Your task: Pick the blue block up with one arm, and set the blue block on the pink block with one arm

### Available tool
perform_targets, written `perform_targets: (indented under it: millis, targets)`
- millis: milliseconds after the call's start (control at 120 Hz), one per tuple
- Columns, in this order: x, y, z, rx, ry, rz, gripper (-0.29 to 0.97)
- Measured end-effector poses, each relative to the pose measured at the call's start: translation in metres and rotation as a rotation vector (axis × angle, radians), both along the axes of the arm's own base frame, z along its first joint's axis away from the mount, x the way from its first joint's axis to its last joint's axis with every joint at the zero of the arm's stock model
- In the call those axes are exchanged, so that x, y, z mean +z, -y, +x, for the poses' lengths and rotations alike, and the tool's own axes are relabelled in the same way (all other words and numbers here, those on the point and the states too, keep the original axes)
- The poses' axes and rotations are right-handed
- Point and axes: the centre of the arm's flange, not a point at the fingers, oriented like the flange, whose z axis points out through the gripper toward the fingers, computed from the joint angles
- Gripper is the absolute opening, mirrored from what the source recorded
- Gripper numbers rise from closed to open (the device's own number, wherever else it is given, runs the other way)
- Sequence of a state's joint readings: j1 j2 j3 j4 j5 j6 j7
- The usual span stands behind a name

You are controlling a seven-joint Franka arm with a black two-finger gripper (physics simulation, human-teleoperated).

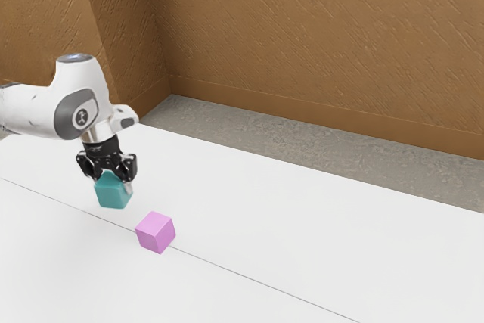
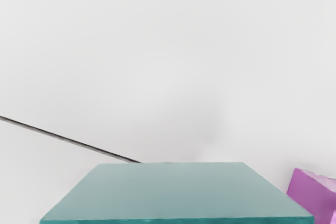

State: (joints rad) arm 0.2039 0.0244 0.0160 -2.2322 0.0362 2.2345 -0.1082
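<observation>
The exterior camera stood beside the arm (image 1: 53, 107), raised above the worktop (image 1: 318, 247), and looked down across it toward the brown walls (image 1: 302, 35). The wrist camera, on the arm's hand, looked closely onto the same worktop. Both took in the blue block (image 1: 113, 193), the pink block (image 1: 155, 231) and the thin dark line (image 1: 242, 277).

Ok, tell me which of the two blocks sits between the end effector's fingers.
The blue block, teal in shade: the end effector grips it from both sides. The pink block lies apart on the table, toward the exterior view's lower left.
</observation>
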Motion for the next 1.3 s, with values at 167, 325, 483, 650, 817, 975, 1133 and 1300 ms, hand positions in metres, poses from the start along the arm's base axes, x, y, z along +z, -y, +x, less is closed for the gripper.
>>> perform_targets:
  millis: [167,325,483,650,817,975,1133,1300]
  targets:
    - [-0.003,0.083,0.013,-0.179,0.034,0.003,0.34]
    - [-0.006,0.116,0.014,-0.251,0.062,-0.015,0.34]
    - [-0.009,0.086,0.015,-0.206,0.075,-0.024,0.34]
    - [-0.012,0.025,0.010,-0.111,0.086,-0.023,0.34]
    - [-0.016,0.029,0.012,-0.141,0.094,-0.024,0.34]
    - [-0.018,0.059,0.017,-0.216,0.100,-0.031,0.34]
    - [-0.021,0.057,0.018,-0.228,0.103,-0.034,0.34]
    - [-0.021,0.064,0.019,-0.251,0.106,-0.039,0.34]
